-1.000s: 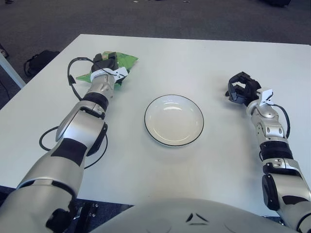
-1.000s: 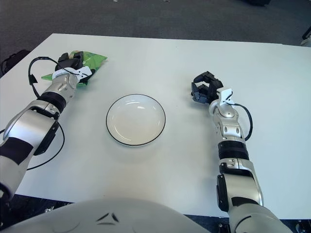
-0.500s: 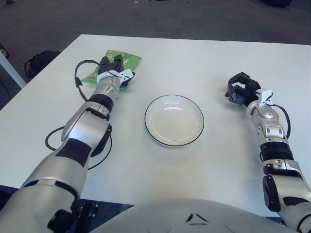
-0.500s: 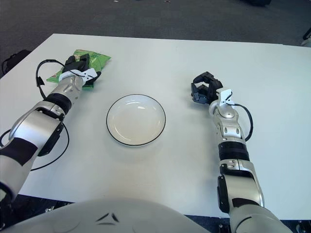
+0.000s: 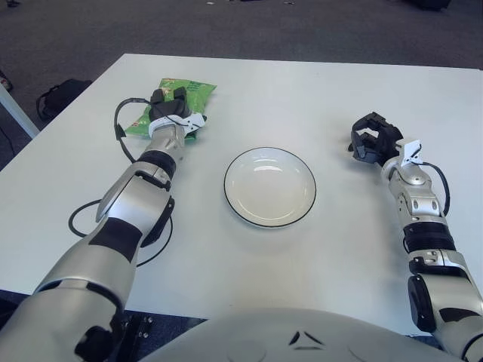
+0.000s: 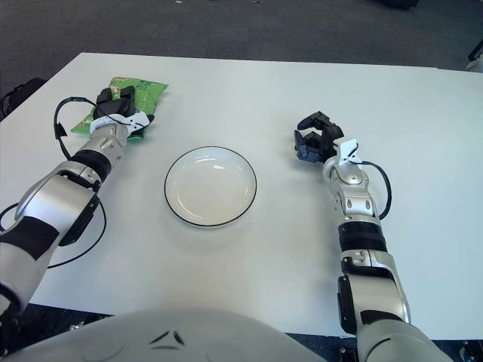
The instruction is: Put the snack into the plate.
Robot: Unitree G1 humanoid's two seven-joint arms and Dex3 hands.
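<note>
A green snack bag (image 5: 192, 89) lies on the white table (image 5: 302, 98) at the far left. My left hand (image 5: 167, 102) rests on top of the bag with its fingers spread wide, not yet gripping it. A white plate (image 5: 269, 188) with a dark rim sits empty at the table's middle, to the right of the bag and nearer to me. My right hand (image 5: 367, 139) is parked on the table at the right of the plate, its fingers curled and holding nothing.
A black cable (image 5: 83, 219) loops on the table beside my left forearm. A dark bag (image 5: 60, 94) lies on the floor beyond the table's left edge.
My left hand has shifted and turned a little at the far left, and the snack bag has moved and rotated with it. The right hand has barely moved.
</note>
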